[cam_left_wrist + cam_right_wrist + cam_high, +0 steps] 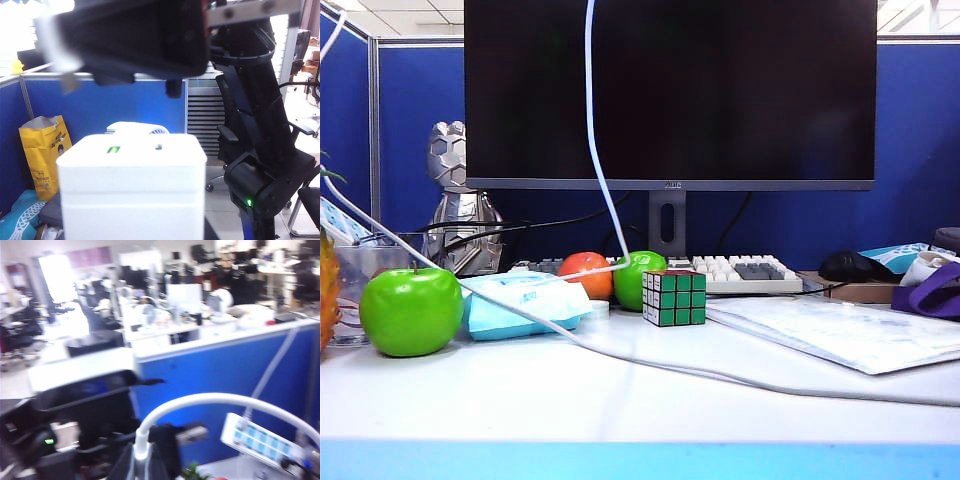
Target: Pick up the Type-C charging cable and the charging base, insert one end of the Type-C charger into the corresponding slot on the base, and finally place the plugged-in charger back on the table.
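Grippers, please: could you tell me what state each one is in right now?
Left gripper: closed on the charging base, above the table.
Right gripper: shut on the Type-C cable, also lifted.

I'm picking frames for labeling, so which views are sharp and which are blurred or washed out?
Exterior view: sharp, evenly lit. Left wrist view: charging base soft and close, window glare. Right wrist view: motion-blurred throughout, Type-C charging cable smeared, bright window blown out.

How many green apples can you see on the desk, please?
2: one large green apple at the front left, beside the tissue pack; a second green apple behind the Rubik's cube. Others may be hidden.
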